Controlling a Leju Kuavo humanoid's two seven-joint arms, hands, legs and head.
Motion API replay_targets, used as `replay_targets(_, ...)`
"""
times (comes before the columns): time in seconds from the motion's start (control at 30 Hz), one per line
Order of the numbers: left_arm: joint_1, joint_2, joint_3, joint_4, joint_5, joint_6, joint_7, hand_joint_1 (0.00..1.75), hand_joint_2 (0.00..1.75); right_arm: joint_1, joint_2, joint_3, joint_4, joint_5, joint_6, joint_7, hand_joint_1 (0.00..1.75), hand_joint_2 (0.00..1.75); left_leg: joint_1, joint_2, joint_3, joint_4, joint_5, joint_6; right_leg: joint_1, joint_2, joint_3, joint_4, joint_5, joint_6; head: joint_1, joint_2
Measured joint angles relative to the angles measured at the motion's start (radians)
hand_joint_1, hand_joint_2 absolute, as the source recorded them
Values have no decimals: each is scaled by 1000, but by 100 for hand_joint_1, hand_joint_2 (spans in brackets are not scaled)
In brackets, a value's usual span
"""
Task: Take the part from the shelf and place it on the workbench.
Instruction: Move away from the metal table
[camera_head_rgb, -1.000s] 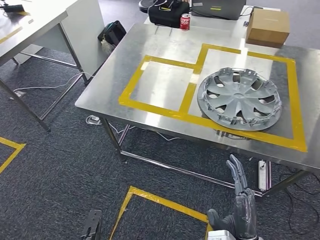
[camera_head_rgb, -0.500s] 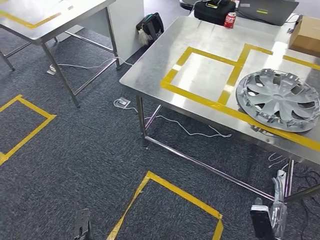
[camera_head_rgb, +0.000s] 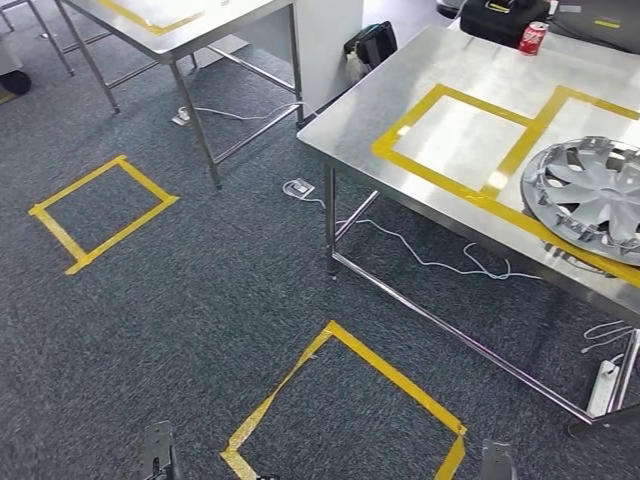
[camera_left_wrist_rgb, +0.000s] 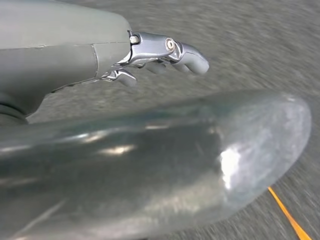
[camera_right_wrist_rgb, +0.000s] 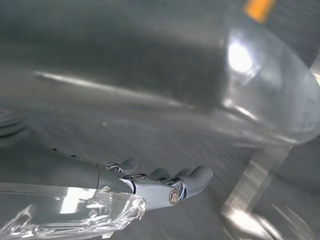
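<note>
Silver wheel cover (camera_head_rgb: 591, 193) lies flat on the steel workbench (camera_head_rgb: 362, 115), right edge of the head view, at the yellow tape outline (camera_head_rgb: 451, 180). Red soda can (camera_head_rgb: 533, 37) upper right, black bag (camera_head_rgb: 504, 17) beside it. Left hand (camera_left_wrist_rgb: 158, 55) — fingers extended, holding nothing. Right hand (camera_right_wrist_rgb: 162, 182) — likewise extended, empty, above blurred carpet.

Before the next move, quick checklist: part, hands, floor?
1. Hubcap lies flat on the workbench: ok.
2. Hubcap inside the yellow tape frame: cannot tell, the picture's edge cuts it off.
3. Left hand holds nothing: ok.
4. Right hand holds nothing: ok.
5. White cable trails on the carpet under the workbench: not ok if the path goes there.
</note>
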Motion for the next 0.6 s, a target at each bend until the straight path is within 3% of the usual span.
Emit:
replay_targets(0.03, 0, 0, 1, 0, 2, 4, 3, 0, 0, -10, 0, -9, 26, 1, 12, 17, 0, 0, 3, 7, 36, -29, 26, -3, -1, -15, -15, 3, 8, 4, 0, 0)
replay_targets(0.1, -4, -1, 3, 0, 6, 12, 6, 0, 0, -27, 0, -17, 65, 16, 22, 34, 0, 0, 3, 54, 146, -164, 53, -6, 0, -41, -36, 12, 19, 14, 0, 0)
replay_targets(0.17, -10, -4, 4, 0, 9, 20, 6, 0, 0, -42, 0, -18, 96, 47, 11, 52, 0, 0, -4, 95, 226, -283, 41, 8, 1, -65, -46, 18, 30, 26, 1, 0)
replay_targets(0.2, -13, -5, 4, 0, 13, 24, 7, 0, 0, -49, 0, -18, 110, 62, 3, 62, 0, 0, -10, 97, 237, -310, 36, 19, 0, -78, -49, 19, 37, 33, 1, 0)
replay_targets(0.23, -15, -6, 5, 0, 19, 26, 7, 0, 0, -55, 0, -18, 122, 73, -2, 69, 0, 0, -14, 87, 233, -317, 39, 32, -2, -88, -51, 19, 43, 40, 1, 0)
replay_targets(0.27, -16, -6, 6, 0, 27, 28, 6, 0, 0, -60, 1, -17, 133, 79, -7, 71, 0, 0, -15, 77, 226, -318, 48, 41, -6, -82, -55, 22, 39, 46, 0, 0)
replay_targets(0.3, -19, -7, 7, 0, 37, 30, 4, 0, 0, -64, 2, -17, 141, 83, -10, 70, 0, 0, -14, 66, 217, -319, 57, 51, -10, -60, -63, 37, 20, 52, 0, 0)
replay_targets(0.33, -22, -8, 9, 0, 47, 32, -1, 0, 0, -66, 3, -17, 148, 85, -12, 68, 0, 0, -13, 54, 207, -321, 68, 60, -13, -27, -76, 74, -16, 57, 0, 0)
replay_targets(0.4, -30, -10, 11, 0, 72, 37, -26, 0, 0, -69, 3, -17, 160, 82, -8, 56, 0, 0, -12, 28, 183, -320, 88, 71, -14, 32, -115, 201, -108, 62, 3, 0)
replay_targets(0.43, -33, -11, 13, 1, 92, 39, -52, 0, 0, -69, 3, -17, 164, 78, 1, 46, 0, 0, -13, 14, 170, -319, 99, 72, -14, 43, -130, 265, -140, 62, 4, 0)
replay_targets(0.47, -35, -11, 16, 1, 117, 40, -83, 0, 0, -70, 3, -17, 166, 73, 12, 32, 0, 0, -14, 1, 157, -318, 109, 72, -13, 46, -134, 303, -151, 61, 4, 0)
replay_targets(0.5, -36, -12, 21, 2, 144, 39, -117, 0, 0, -72, 3, -17, 168, 68, 23, 17, 0, 0, -15, -12, 144, -317, 120, 70, -13, 48, -121, 307, -139, 60, 3, 0)
replay_targets(0.53, -36, -12, 26, 4, 166, 38, -145, 0, 0, -73, 3, -17, 169, 65, 32, 5, 0, 0, -14, -25, 130, -315, 130, 68, -14, 51, -90, 272, -111, 58, 3, 0)
replay_targets(0.6, -36, -13, 35, 5, 188, 33, -176, 0, 0, -77, 4, -17, 170, 61, 39, -10, 0, 0, -12, -52, 105, -310, 151, 59, -19, 93, 8, 132, -69, 58, 4, 0)
